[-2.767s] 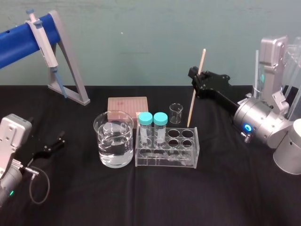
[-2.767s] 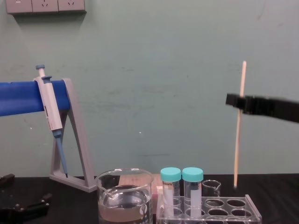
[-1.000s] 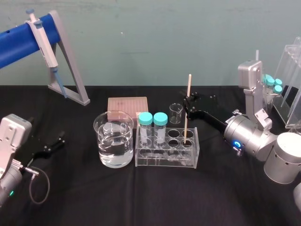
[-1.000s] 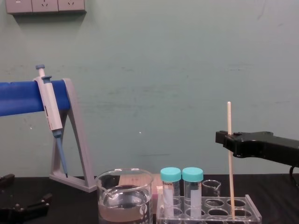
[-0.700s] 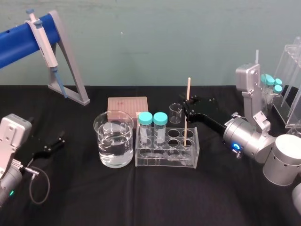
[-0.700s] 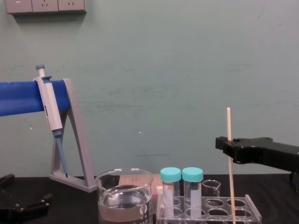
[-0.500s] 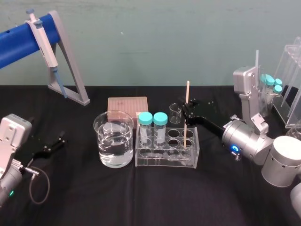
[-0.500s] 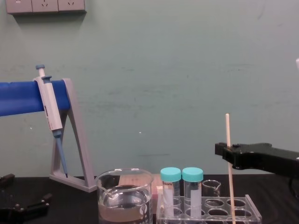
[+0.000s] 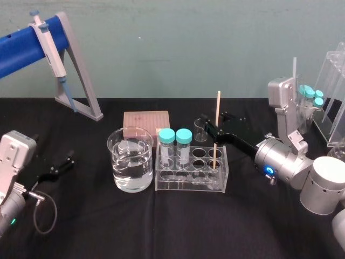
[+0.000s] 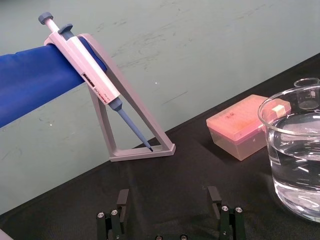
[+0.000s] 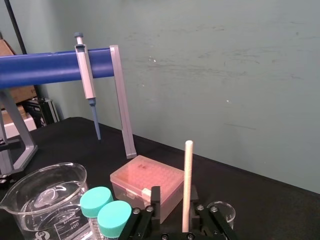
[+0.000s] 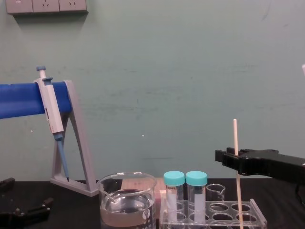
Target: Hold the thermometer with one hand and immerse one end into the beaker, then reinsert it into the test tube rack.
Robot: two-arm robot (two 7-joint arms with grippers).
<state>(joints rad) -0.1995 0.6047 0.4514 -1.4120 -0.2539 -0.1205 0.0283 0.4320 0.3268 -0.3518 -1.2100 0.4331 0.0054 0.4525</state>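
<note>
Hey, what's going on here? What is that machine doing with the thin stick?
That stick is the thermometer. It stands with its lower end in a hole at the right end of the test tube rack. The right gripper is around it, open, with a gap showing beside the rod, so it looks to be letting go. The beaker of liquid sits just left of the rack. The left gripper is held idle and open above the table, far left.

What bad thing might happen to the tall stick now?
The thermometer is thin and leans in a wide test tube rack hole; if the right gripper backs off crookedly, it might tip the stick out. The small beaker close by the gripper could get bumped too.
</note>
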